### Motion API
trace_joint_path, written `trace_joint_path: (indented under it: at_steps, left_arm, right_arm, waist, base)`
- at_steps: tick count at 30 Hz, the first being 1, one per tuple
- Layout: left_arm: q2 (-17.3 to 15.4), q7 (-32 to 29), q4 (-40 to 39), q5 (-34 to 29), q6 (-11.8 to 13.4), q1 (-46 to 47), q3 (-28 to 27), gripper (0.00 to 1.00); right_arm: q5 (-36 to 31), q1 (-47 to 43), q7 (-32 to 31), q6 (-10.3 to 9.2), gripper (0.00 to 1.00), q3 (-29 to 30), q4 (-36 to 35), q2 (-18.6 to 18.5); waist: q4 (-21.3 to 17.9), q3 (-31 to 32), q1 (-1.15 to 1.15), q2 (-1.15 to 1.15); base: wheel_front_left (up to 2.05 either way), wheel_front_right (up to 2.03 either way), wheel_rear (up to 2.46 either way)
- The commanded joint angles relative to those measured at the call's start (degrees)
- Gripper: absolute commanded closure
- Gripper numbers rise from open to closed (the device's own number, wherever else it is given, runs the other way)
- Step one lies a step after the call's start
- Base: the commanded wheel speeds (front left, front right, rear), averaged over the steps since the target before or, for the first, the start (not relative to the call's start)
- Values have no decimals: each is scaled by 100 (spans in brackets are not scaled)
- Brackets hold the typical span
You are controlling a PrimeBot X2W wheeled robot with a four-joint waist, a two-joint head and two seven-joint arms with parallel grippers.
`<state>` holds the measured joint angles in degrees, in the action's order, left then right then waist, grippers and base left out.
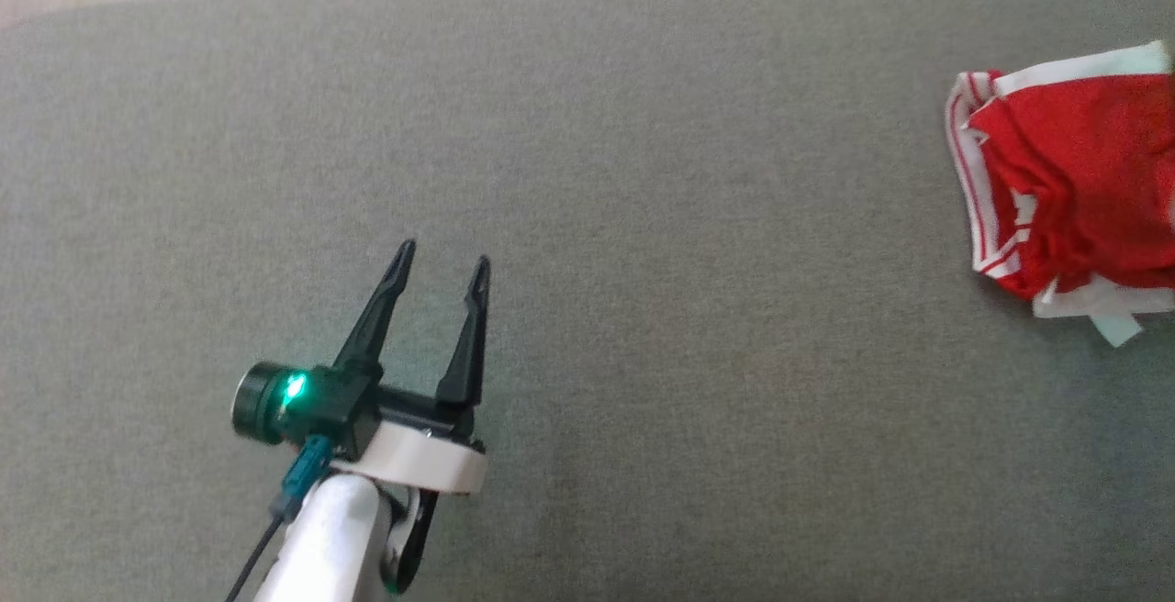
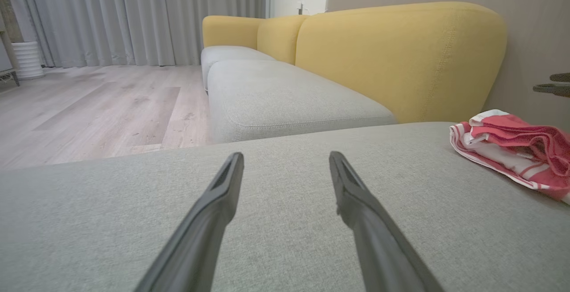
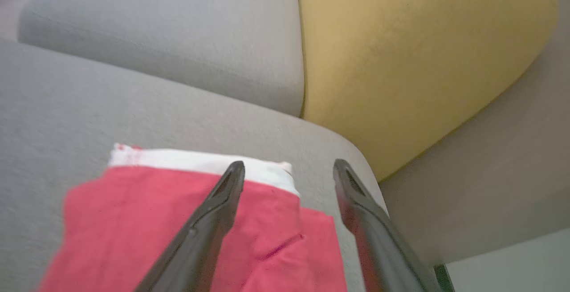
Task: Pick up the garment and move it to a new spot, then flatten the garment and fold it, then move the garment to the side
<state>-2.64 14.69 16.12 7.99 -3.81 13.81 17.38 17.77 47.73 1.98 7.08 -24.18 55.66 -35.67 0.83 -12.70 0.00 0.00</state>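
Note:
The garment (image 1: pixel 1074 184), red with white bands and stripes, lies bunched on the grey cushion (image 1: pixel 643 217) at the far right of the head view. It also shows at the right of the left wrist view as the garment (image 2: pixel 512 152). My left gripper (image 1: pixel 442 264) hovers open over bare cushion, well to the left of it, with nothing between its fingers; in its own view the left gripper (image 2: pixel 286 158) points across the cushion. My right gripper (image 3: pixel 288 167) stands open just above the garment (image 3: pixel 178 221), near its white hem, with nothing gripped.
A yellow backrest (image 2: pixel 401 56) rises behind the cushion, and another grey seat cushion (image 2: pixel 285 100) adjoins it. Wooden floor (image 2: pixel 89 105) and grey curtains (image 2: pixel 133 16) lie beyond the cushion's edge. A grey wall (image 3: pixel 490 172) stands close on the right.

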Motion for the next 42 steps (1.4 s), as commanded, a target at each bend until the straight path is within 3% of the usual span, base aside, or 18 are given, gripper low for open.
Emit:
trace_joint_path:
  at_steps: [1, 9, 17, 20, 29, 42]
  left_arm:
    - [-24, 31, -194, 12, 55, -43, -251, 0]
    - [-24, 31, -568, 140, 164, -292, -523, 0]
    - [-24, 31, -762, 327, 198, -660, -623, 0]
    - [-24, 31, -781, 402, 167, -763, -626, 0]
    - [-24, 31, -756, 420, 116, -1034, -707, 0]
    - [-24, 31, -831, 243, 231, -1097, -730, 0]
  right_arm:
    - [-72, 50, 192, 41, 0, 76, -250, 115]
    - [-282, -465, 1001, 41, 0, 1060, -1151, 1162]
    - [-402, -1974, 1257, 41, 0, 1669, -2307, 2638]
    - [-489, -2588, 1286, 41, 0, 1760, -2639, 3016]
    - [-591, -3772, 1300, 41, 0, 1756, -3415, 3274]
    - [-543, -3823, 1301, 41, 0, 1765, -3578, 3278]
  waist:
    - [-102, 215, 0, 0]
    - [-215, 661, 0, 0]
    - [-281, 1005, 0, 0]
    - [-286, 1104, 0, 0]
    - [-328, 1220, 0, 0]
    - [-348, 1197, 0, 0]
  base:
    - [0, 0, 0]
    - [0, 0, 0]
    - [0, 0, 0]
    - [0, 0, 0]
    - [0, 0, 0]
    - [0, 0, 0]
